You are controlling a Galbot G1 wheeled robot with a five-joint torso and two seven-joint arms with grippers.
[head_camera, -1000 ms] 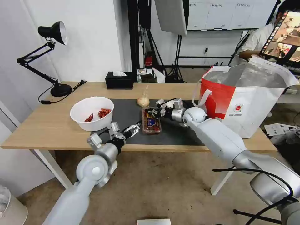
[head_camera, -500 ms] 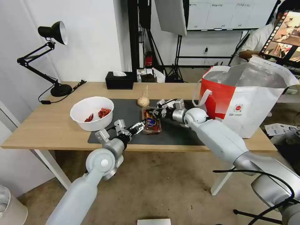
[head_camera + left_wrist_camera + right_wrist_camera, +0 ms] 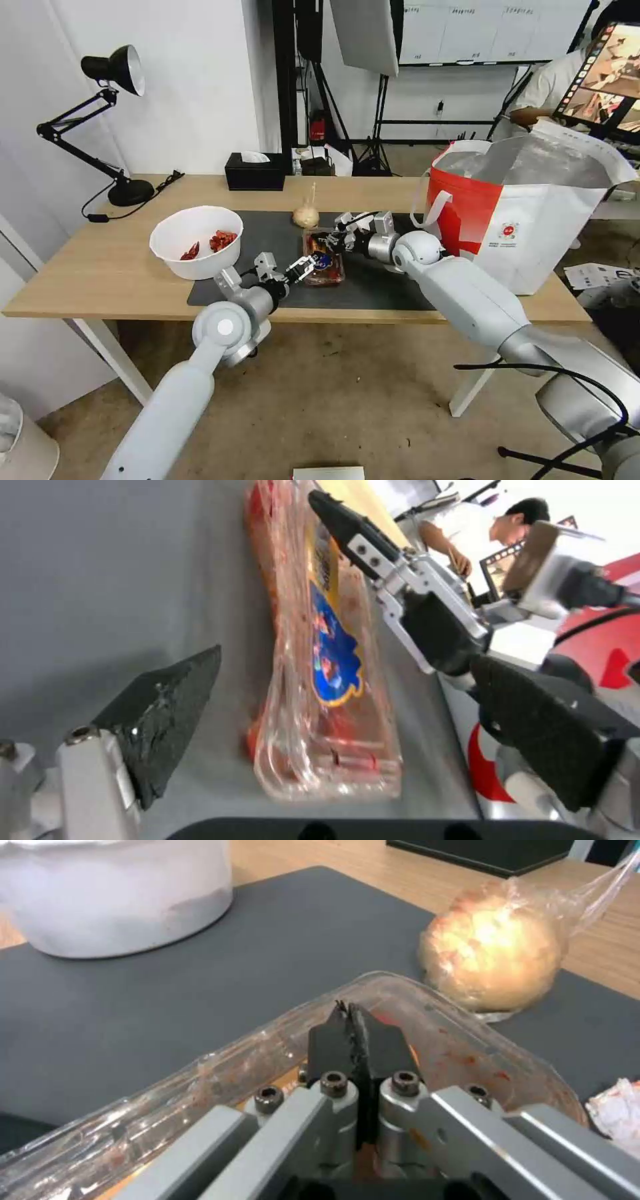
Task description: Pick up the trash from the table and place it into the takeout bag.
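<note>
Left claw has advanced, straddling the clear tray

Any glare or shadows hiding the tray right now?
Head view: even light, clear tray plain on the mat. Left wrist view: bright washout behind, open left gripper flanks the tray, faint shadow on mat. Right wrist view: glare on the knotted bag; right gripper shut on tray rim.
</note>
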